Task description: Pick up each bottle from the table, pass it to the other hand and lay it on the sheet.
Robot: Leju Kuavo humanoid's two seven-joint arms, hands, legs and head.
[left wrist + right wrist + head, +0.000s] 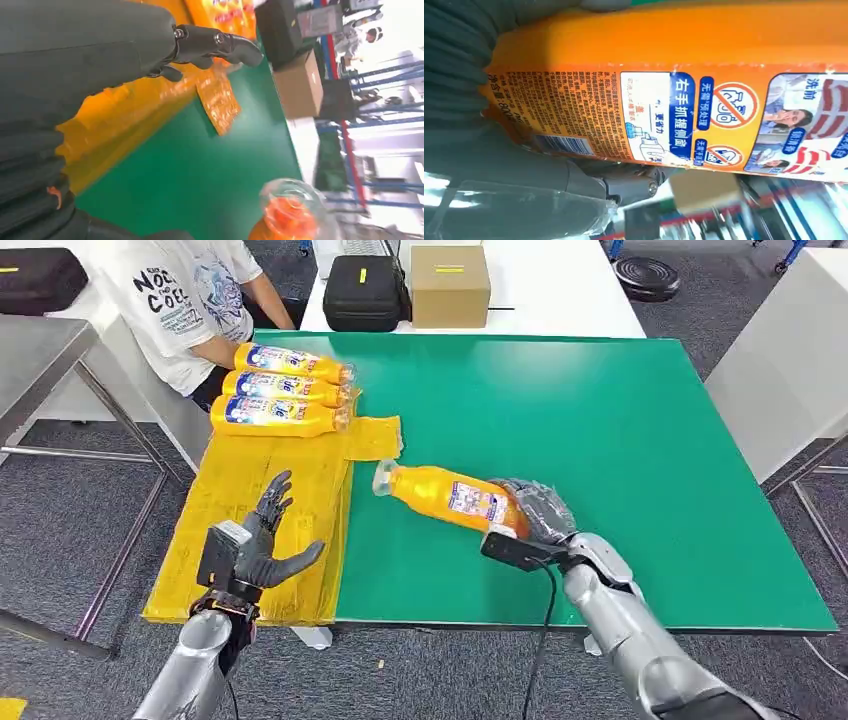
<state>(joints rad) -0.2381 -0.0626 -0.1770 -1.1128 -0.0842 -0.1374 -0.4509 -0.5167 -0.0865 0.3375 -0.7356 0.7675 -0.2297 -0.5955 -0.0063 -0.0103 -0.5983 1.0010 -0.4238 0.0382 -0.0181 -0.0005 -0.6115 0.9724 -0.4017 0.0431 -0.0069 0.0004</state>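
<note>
Your right hand grips the base end of an orange bottle, fingers wrapped around its lower body. The bottle is held nearly level over the green table, its clear cap pointing toward your left and just short of the edge of the yellow sheet.

In the right wrist view you can read its label: blue panels with Chinese characters, among them 右手抓握侧面, two red prohibition circles, a block of fine print, a barcode, and small pictures of people at the far side. The fine print is too small to read.

Your left hand hovers above the yellow sheet, holding nothing, fingers spread and raised with the thumb out to the side. It is apart from the held bottle, whose cap shows blurred in the left wrist view.

Farther out, three more orange bottles lie side by side at the far end of the sheet, caps pointing toward the green table, with blue and white labels whose writing you cannot make out.

Beyond the green table sit a black case and a cardboard box on a white table. A person in a white printed shirt sits at the far left corner.
</note>
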